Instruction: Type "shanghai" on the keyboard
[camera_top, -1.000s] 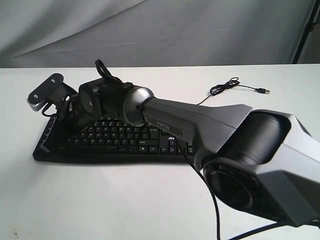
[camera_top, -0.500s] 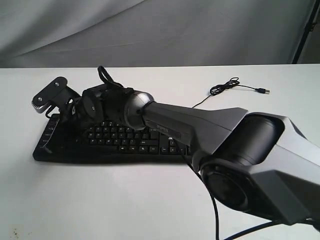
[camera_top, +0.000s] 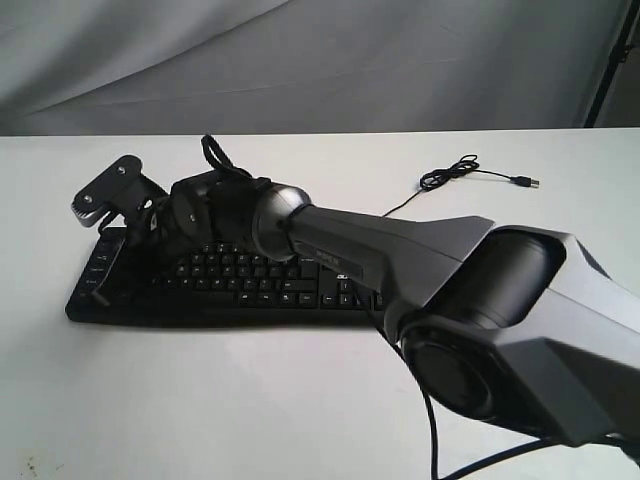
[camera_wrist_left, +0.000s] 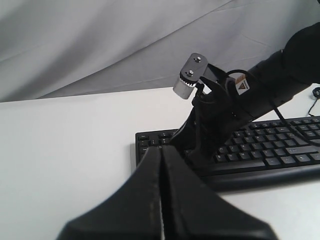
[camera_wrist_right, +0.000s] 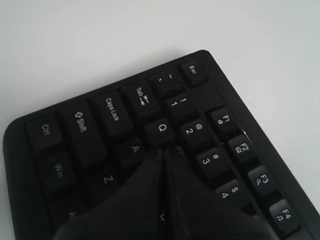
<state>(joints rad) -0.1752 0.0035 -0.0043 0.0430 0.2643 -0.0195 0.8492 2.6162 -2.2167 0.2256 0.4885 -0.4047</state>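
The black keyboard (camera_top: 250, 280) lies on the white table, left of centre in the exterior view. My right arm reaches across it, and the right gripper (camera_top: 140, 243) is at its left end. In the right wrist view the right gripper (camera_wrist_right: 167, 150) is shut. Its tips hover just beside the Q key (camera_wrist_right: 161, 129) and the A key (camera_wrist_right: 135, 149), hiding the keys beneath. The left gripper (camera_wrist_left: 161, 149) is shut and holds nothing. It is off the keyboard's (camera_wrist_left: 280, 155) left end and faces the right gripper (camera_wrist_left: 195, 157). The exterior view does not show the left gripper.
The keyboard's thin cable coils at the back right (camera_top: 450, 172) and ends in a loose USB plug (camera_top: 525, 182). The right arm's grey body (camera_top: 400, 250) lies over the keyboard's right half. A grey cloth backdrop (camera_top: 320, 60) hangs behind the table.
My right gripper and its wrist camera have shifted slightly to the right over the keyboard's left end. The keyboard has stayed put.
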